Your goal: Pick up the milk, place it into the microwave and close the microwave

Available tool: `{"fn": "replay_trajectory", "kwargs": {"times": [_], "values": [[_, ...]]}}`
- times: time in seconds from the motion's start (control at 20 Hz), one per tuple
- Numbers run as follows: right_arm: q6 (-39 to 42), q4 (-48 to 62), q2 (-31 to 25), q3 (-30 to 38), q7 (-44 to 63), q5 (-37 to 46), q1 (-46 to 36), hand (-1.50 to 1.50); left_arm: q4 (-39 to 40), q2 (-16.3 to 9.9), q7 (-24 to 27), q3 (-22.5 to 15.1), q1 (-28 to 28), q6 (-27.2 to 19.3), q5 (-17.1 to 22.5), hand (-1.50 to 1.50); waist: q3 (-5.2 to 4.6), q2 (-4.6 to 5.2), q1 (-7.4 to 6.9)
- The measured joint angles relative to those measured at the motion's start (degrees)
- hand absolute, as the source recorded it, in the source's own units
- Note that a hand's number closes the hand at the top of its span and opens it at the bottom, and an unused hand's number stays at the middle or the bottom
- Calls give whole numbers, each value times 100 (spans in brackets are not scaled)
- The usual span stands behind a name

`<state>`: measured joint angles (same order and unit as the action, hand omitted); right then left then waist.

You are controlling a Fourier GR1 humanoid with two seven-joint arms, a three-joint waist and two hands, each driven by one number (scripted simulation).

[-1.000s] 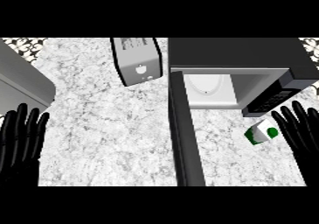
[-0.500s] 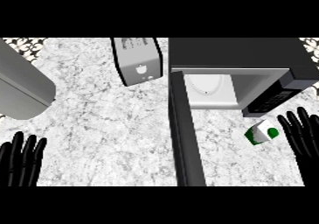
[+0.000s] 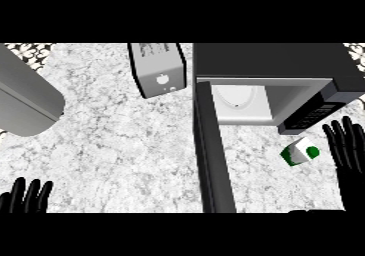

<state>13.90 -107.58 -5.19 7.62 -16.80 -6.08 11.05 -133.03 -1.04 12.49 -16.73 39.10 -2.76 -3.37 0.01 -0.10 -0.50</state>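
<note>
At the right of the frame, just below the control panel of the black box-shaped microwave (image 3: 288,70), the small white-and-green milk carton (image 3: 300,152) sits tilted on the marbled grey-white stone counter (image 3: 118,145). It looks light and stiff, its smooth faces likely a little slippery; opposite flat sides seem the best place to take hold. The right hand (image 3: 352,160) is just beside it, fingers straight and spread, holding nothing and not touching the carton. The left hand (image 3: 24,199) shows at the lower left edge, fingers up and open, drawing back towards the bottom of the frame. The microwave's dark door (image 3: 213,160) stands open towards the bottom of the frame; its pale cavity (image 3: 244,102) appears to hold only a round plate. A silver toaster (image 3: 157,69) stands at upper centre.
</note>
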Motion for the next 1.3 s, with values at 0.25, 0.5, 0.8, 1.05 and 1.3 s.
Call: {"fn": "replay_trajectory", "kwargs": {"times": [0.25,0.5,0.8,1.05,1.3], "values": [[-41,733,-61,198,-422,202,-250,-150,124,-153,450,71,334,107,132,-150,1,2,-6],[-193,1469,-64,356,-821,420,-469,-150,20,-221,451,3,446,107,154,-150,1,5,1],[-231,2749,-406,776,-1504,568,-946,-150,14,-268,720,-78,725,117,133,-150,2,7,-24],[-166,3634,-659,964,-1979,663,-1188,-150,94,-336,831,-75,744,131,174,-150,3,9,-16],[46,4458,-991,1075,-2414,748,-1399,-150,65,-349,907,-138,824,68,192,-150,2,8,-14]]}}
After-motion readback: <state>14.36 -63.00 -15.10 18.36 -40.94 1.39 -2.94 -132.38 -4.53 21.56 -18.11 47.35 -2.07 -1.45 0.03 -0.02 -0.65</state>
